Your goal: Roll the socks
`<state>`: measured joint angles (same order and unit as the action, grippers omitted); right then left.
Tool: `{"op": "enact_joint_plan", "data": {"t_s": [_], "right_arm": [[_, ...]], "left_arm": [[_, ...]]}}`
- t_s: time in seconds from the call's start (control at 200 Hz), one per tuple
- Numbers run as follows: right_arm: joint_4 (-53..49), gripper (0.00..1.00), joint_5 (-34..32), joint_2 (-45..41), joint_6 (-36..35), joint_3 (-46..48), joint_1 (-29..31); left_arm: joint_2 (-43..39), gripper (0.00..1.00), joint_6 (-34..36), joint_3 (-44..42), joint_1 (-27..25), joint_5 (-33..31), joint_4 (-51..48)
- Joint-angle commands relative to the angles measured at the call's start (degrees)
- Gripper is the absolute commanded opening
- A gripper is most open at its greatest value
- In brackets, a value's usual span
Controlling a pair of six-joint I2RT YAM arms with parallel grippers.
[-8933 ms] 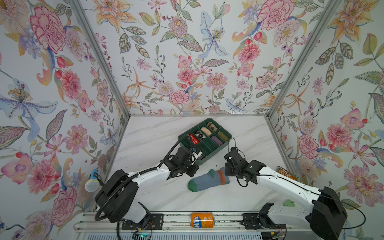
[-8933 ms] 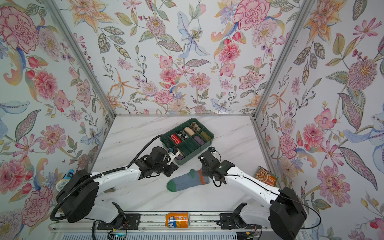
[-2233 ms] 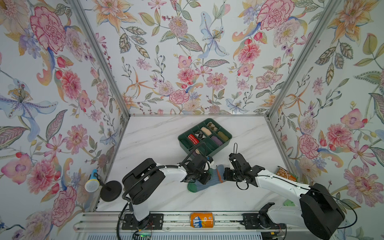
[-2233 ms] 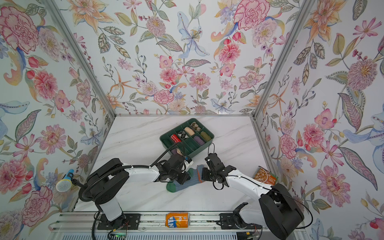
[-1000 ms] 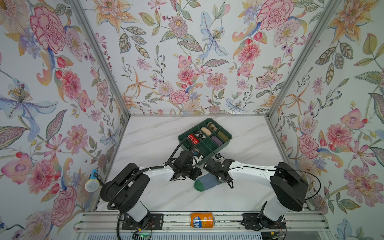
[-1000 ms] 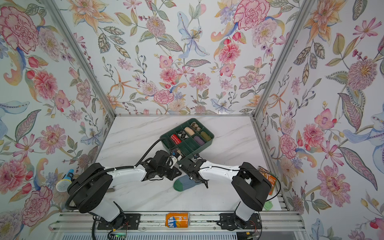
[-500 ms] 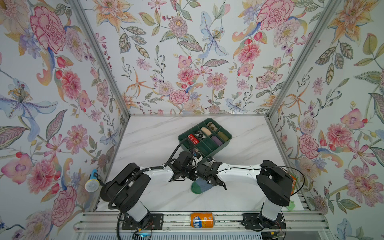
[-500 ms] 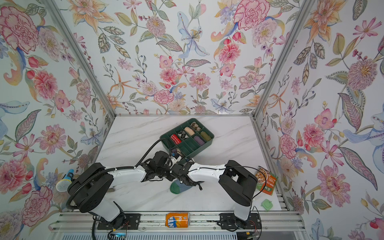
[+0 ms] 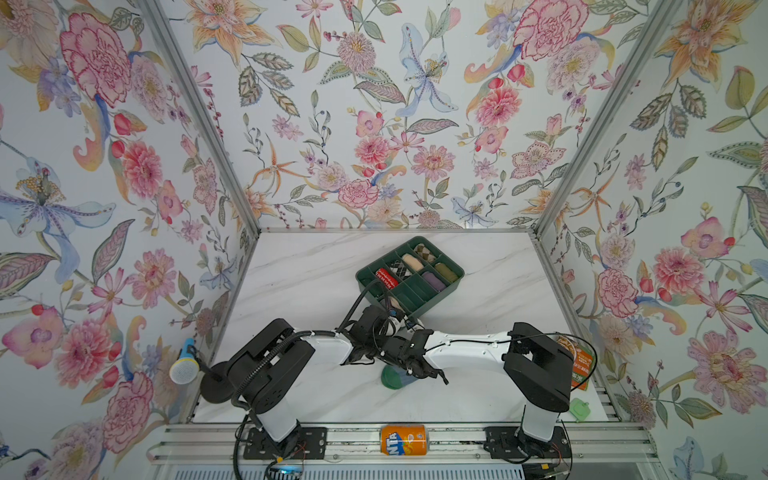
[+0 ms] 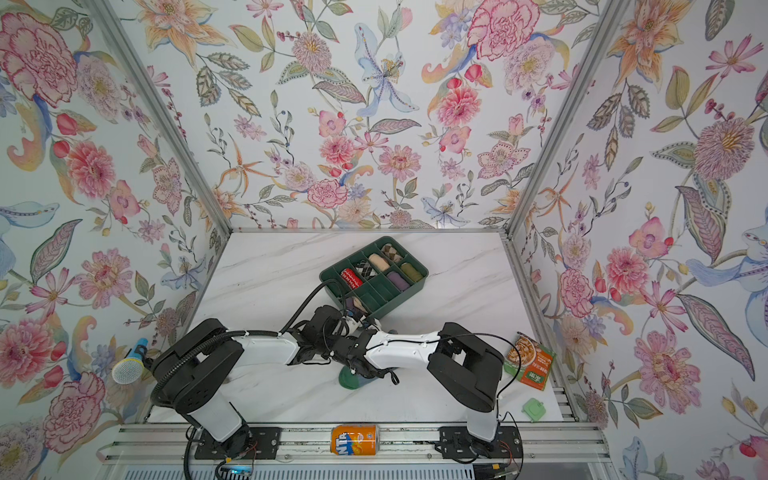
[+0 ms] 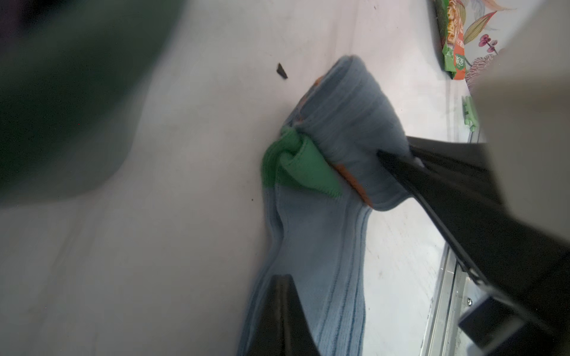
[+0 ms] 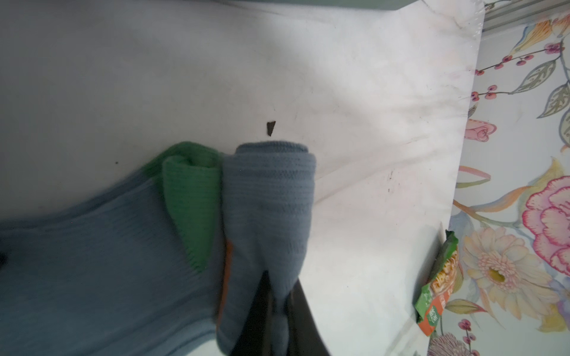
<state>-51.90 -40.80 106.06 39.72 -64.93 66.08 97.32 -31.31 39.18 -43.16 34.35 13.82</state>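
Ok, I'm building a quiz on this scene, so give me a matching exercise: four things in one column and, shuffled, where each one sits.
Things:
1 socks
2 soda can
3 microphone
4 snack packet

Places:
A by the right wall
B partly rolled, front middle of the table
C on the metal rail in front
D by the left wall, on a stand

Pairs: 1-B, 2-C, 3-D, 4-A

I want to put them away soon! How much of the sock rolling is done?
Partly done: one end of the socks is rolled up to the green heel. The right tool pinches that roll; the left tool sits on the flat part. The foot is not rolled yet.
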Motion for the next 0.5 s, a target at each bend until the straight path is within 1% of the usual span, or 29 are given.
{"op": "enact_joint_plan", "data": {"t_s": [0.0,0.195,0.495], "right_arm": [[-1.8,0.1,-1.2,1.2,0.6,-1.4,1.0],[-1.8,0.15,-1.6,2.8,-0.2,-2.7,2.8],[-1.7,0.18,-1.7,4.6,-1.5,-4.2,4.3]], "left_arm": [[1.5,0.0,-0.6,1.5,-0.5,0.3,0.3],[3.0,0.0,0.2,2.8,-0.5,-0.1,-0.7],[5.0,0.0,0.8,4.3,-0.5,-0.2,-1.3]]}}
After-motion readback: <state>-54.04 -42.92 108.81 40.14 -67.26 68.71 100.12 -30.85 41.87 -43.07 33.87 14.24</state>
